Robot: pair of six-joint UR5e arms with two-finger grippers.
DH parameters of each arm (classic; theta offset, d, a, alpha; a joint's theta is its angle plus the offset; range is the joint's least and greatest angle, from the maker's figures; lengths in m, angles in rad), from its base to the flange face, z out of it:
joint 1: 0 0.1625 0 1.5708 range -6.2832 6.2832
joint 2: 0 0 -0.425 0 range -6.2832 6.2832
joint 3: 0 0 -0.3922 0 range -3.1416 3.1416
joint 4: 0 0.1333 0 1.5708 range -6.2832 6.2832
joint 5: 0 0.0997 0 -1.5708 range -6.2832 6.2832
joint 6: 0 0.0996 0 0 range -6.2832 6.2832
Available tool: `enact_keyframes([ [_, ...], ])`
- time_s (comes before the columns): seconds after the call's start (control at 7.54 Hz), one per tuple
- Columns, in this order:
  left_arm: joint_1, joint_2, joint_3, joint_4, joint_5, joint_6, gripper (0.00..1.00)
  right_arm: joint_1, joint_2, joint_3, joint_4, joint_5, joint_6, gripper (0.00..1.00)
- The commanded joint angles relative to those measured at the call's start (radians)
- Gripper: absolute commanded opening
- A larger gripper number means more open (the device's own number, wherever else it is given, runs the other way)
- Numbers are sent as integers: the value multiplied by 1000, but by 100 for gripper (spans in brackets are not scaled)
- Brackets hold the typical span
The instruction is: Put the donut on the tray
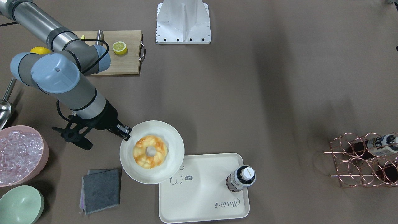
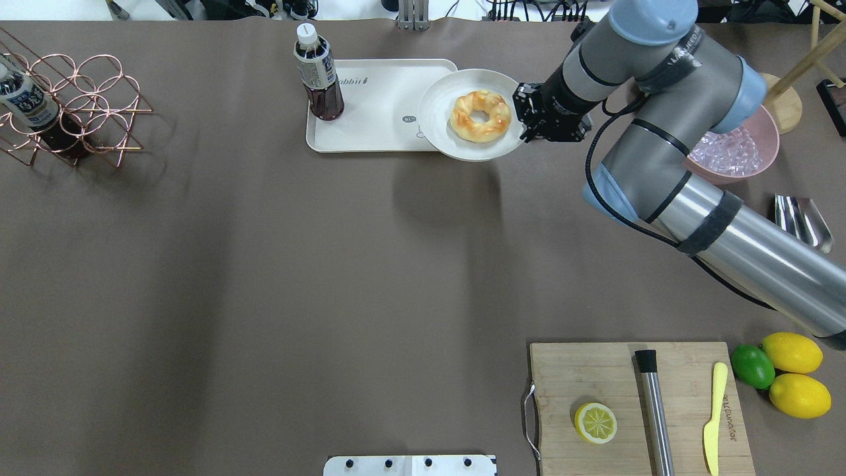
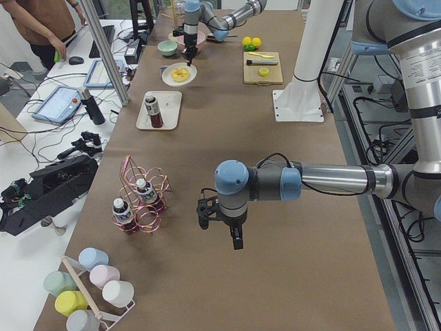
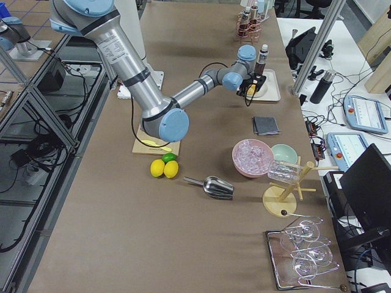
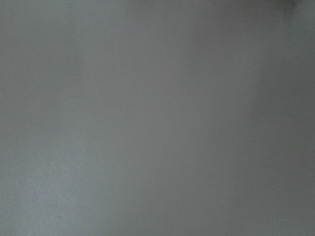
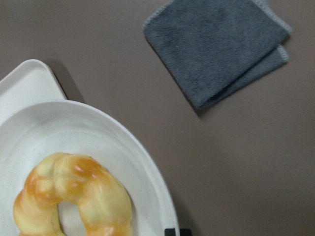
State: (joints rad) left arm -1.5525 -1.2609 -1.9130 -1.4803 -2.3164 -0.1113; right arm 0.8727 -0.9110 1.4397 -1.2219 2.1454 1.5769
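Observation:
The donut point(image 1: 150, 151), a braided golden ring with orange glaze, lies on a round off-white plate point(image 1: 155, 175). My right gripper point(image 1: 125, 132) is shut on the plate's rim and holds it above the table, with the plate's edge over a corner of the cream tray point(image 1: 202, 193). The overhead view shows the donut point(image 2: 480, 116), the plate point(image 2: 437, 106), the tray point(image 2: 377, 112) and the right gripper point(image 2: 525, 118). The right wrist view shows the donut point(image 6: 74, 196) and the plate point(image 6: 74, 128). My left gripper point(image 3: 233, 233) hangs over bare table far away; I cannot tell whether it is open.
A dark drink bottle point(image 1: 241, 179) stands on the tray. A folded grey cloth point(image 1: 101, 189) lies beside the plate. A pink bowl of ice point(image 1: 18, 155), a green bowl point(image 1: 20, 205), a cutting board point(image 1: 124, 62) and a copper wire rack point(image 1: 363, 161) are around.

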Motion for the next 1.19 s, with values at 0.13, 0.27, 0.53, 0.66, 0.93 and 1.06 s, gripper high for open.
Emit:
enact_keyframes([
  [0.13,-1,6,-1,0,0,1,98,-40,214,-304,146,-16,77,0],
  [0.27,-1,6,-1,0,0,1,98,-67,275,-373,147,-57,90,0],
  [0.53,-1,8,0,-17,0,1,98,-78,340,-473,150,-99,121,0],
  [0.66,-1,8,0,-18,0,1,98,-80,352,-513,151,-117,129,0],
  [0.93,-1,8,0,-18,0,1,98,-86,414,-620,197,-133,164,0],
  [1.06,-1,8,0,-18,0,1,98,-86,419,-648,220,-137,167,0],
])
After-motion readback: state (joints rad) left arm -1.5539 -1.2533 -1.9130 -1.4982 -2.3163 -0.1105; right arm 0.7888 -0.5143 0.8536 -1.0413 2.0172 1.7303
